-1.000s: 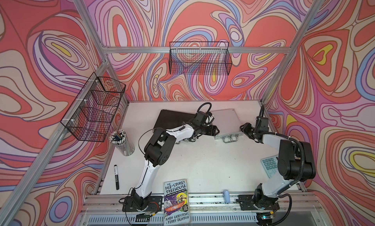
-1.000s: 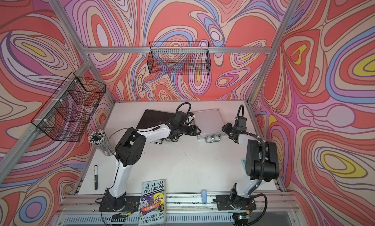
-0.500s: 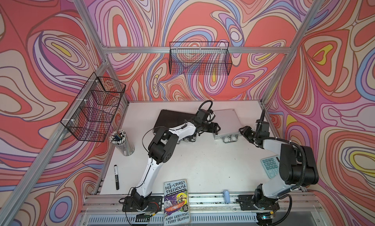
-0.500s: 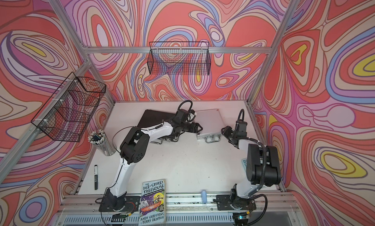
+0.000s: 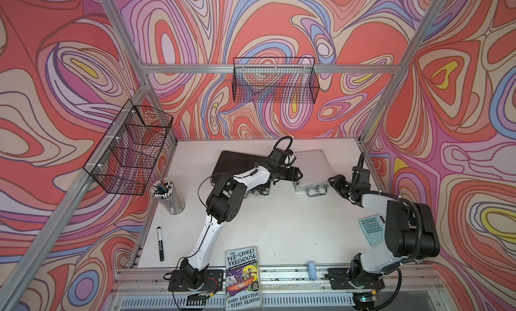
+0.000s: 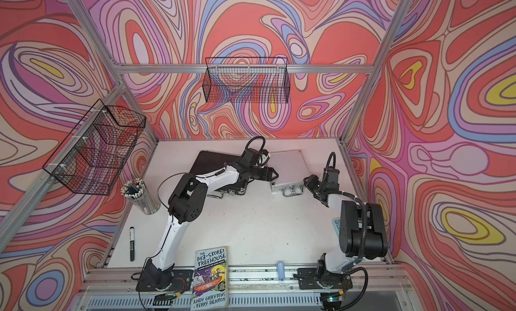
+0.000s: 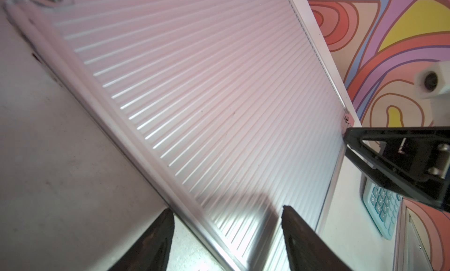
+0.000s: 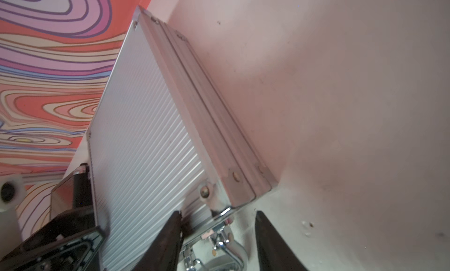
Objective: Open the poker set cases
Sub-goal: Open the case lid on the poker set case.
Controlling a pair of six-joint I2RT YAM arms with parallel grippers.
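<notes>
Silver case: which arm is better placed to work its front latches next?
Right, probably. The right gripper stands open at the silver case's front corner, with the chrome front fittings between its fingers. The left gripper, also open, straddles a plain side edge, no latch in its view.

wider case [image 5: 237, 163]: lying at the back, left of smaller case [image 5: 314, 167]
pen cup [image 5: 169, 196]: standing left, marker [image 5: 160, 244] lying before it
book [image 5: 243, 277]: lying at front edge
</notes>
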